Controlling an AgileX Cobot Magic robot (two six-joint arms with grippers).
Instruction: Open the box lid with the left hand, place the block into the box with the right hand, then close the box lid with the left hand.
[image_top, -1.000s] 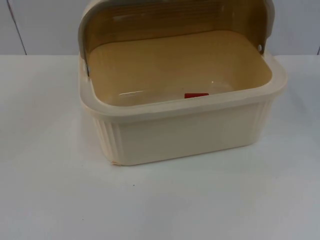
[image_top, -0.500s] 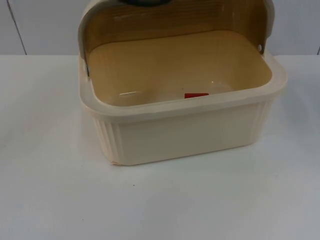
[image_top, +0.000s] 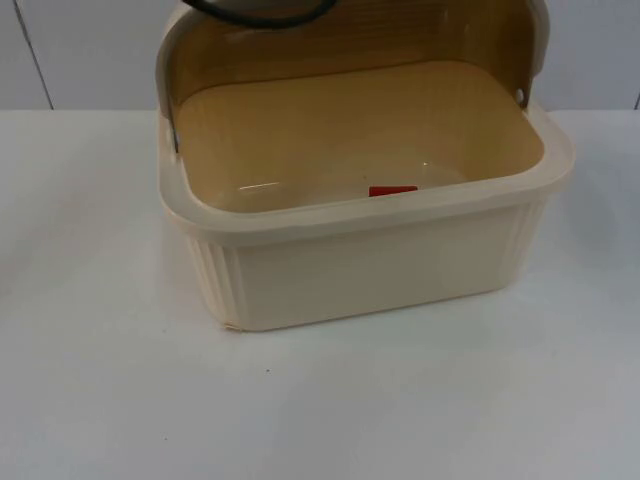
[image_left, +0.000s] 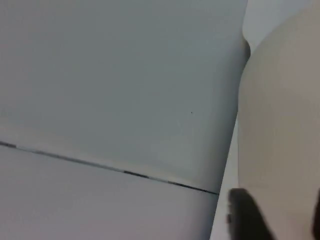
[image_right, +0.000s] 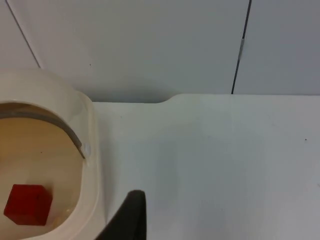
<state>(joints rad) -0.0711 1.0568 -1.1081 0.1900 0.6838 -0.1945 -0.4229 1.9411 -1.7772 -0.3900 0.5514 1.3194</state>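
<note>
Top view looks down on a cream ribbed box (image_top: 370, 270) sitting on a white table (image_top: 100, 400), its curved amber lid (image_top: 350, 40) rolled up and back over the rear rim, so the box stands open. Inside, a small red block (image_top: 392, 190) lies on the box floor, close against the near wall and a little right of centre; in the right wrist view the same block (image_right: 27, 204) sits well below the rim. Judging by this, the block is already placed and closing the lid is what remains. The lid's long axis runs side to side across the box, and its free edge is at the back, high up. The left gripper (image_left: 272, 212) is the nearer one: in the left wrist view its dark fingertips (image_left: 247, 215) stand on either side of a pale curved surface that is probably the lid's outer shell, though whether they pinch it or merely straddle it I cannot tell. The right gripper (image_right: 127, 217) waits beside the box's right end, over bare table; the state of its jaws cannot be told. A grey partition wall (image_top: 90, 50) closes off the table behind the box
</note>
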